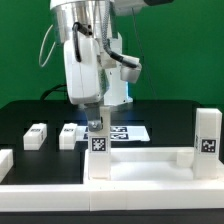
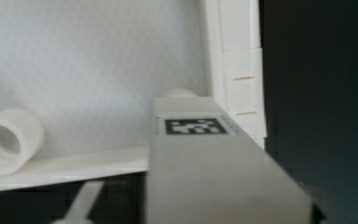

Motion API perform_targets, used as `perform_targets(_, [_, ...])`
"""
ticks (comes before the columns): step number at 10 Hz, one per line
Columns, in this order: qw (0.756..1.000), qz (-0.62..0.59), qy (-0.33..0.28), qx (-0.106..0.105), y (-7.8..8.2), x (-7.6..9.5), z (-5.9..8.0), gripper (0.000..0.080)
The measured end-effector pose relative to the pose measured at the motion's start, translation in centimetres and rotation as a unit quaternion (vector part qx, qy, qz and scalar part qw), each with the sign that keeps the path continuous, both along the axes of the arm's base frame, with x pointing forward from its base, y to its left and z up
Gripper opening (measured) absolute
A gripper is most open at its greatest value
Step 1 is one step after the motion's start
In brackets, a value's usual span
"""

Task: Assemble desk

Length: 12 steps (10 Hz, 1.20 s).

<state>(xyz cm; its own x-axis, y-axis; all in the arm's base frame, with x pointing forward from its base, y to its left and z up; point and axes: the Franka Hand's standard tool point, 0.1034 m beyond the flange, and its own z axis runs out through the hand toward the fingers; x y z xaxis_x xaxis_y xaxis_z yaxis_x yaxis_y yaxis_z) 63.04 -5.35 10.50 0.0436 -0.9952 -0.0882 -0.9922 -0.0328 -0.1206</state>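
The slab (image 1: 150, 160) is being kept flat on the black table (image 1: 170, 115), near its front edge, with a white rail (image 1: 100, 197) lying along the near side. A leg (image 1: 98, 150) is being left standing upright on the slab, toward the exterior view's left, its tag facing the camera. The gripper (image 1: 96, 124) is being opened at the top of this leg, the fingers at its sides. A second leg (image 1: 207, 140) is being left standing upright at the slab's end on the exterior view's right, well apart from the first. Two more legs (image 1: 35, 135) (image 1: 68, 133) are being left lying on the table behind the slab, on the exterior view's left, just beside the marker board (image 1: 132, 133). In the wrist view, the first leg (image 2: 202, 150) is being shown upright, its tag facing the camera, against the slab's recessed floor (image 2: 105, 70), near the raised rim (image 2: 233, 60), with a round socket (image 2: 2, 140) just beside it.
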Motion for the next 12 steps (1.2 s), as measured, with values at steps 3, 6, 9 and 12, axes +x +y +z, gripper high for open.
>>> perform_targets(3, [0.968,0.249,-0.003,-0.026,1.4,-0.3,-0.1,0.0623])
perform_targets(6, [0.946,0.321,-0.017,-0.043,1.5,-0.7,-0.3,0.0648])
perform_targets(9, [0.871,0.485,-0.031,-0.068,0.7,-0.4,0.0,0.0648])
perform_targets(12, [0.839,0.536,-0.040,-0.080,0.2,-0.1,-0.1,0.0535])
